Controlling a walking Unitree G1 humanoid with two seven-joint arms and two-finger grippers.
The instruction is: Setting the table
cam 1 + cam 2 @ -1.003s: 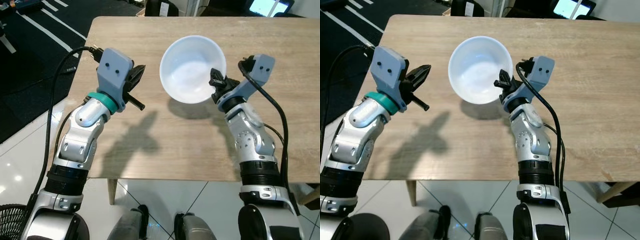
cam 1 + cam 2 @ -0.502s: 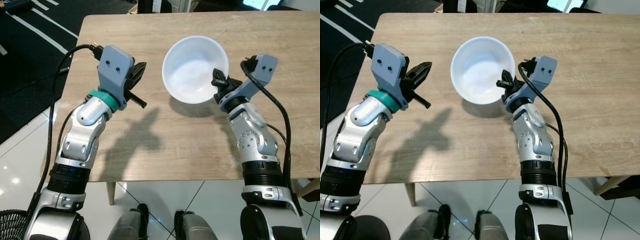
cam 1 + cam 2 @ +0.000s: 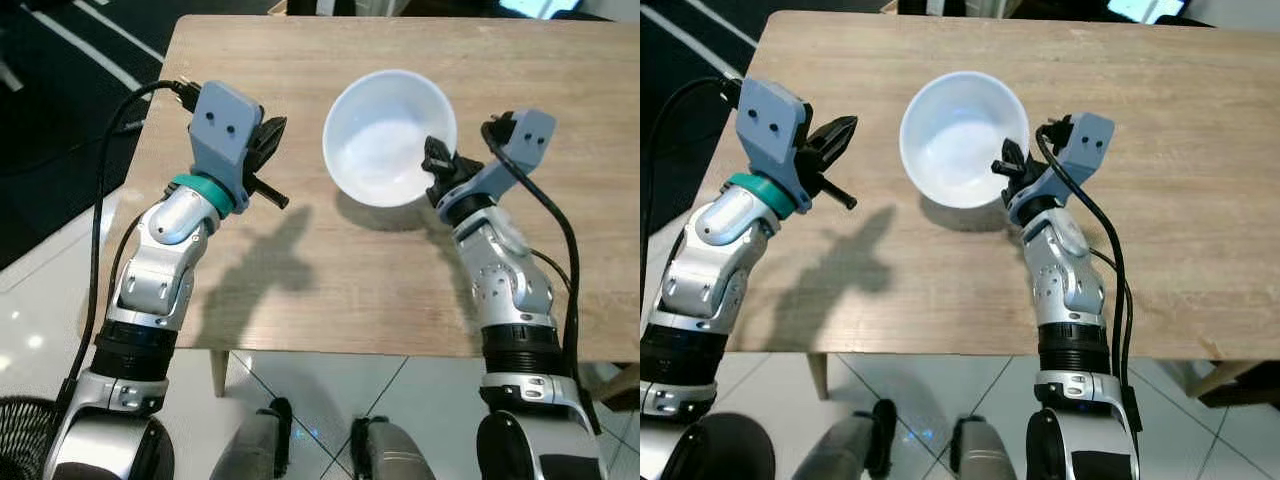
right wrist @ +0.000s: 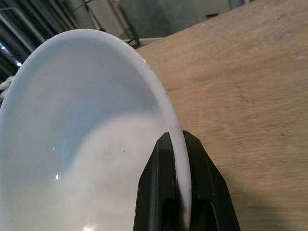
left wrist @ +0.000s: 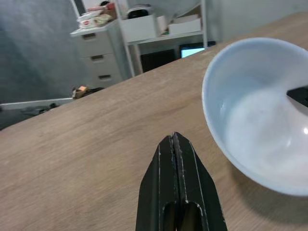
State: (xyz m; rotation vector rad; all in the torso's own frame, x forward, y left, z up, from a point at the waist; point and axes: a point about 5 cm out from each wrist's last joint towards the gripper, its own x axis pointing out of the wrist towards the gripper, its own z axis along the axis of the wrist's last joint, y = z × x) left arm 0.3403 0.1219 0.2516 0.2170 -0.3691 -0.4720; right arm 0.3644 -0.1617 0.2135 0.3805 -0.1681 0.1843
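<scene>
The table setting looks barely begun: a single white bowl (image 3: 390,137) is in play, and it is not yet set down, judging from the shadow cast on the wooden table (image 3: 560,90) below and to one side of it, apart from its base; no plates, cutlery or cups are to be seen on the bare wood. Nearest the robot, both silver arms reach forward over the table's near edge. The right gripper (image 3: 437,167) is clamped on the bowl's rim at the side closest to that arm, and the right wrist view shows one black finger inside the rim and one outside, pinching the thin white wall (image 4: 179,159) between them. So the bowl hangs out from the gripper toward the table's middle, tilted slightly, empty inside. The left gripper (image 5: 175,144) holds nothing; its two fingers are pressed together into a point, hovering above the wood beside the bowl, apart from it and on the robot's left. What remains, by my reading, is to lower the bowl onto the table, let go, and fetch whatever else the setting needs. Beyond the far table edge stand grey drawers (image 5: 98,50) and white shelving (image 5: 159,26).
</scene>
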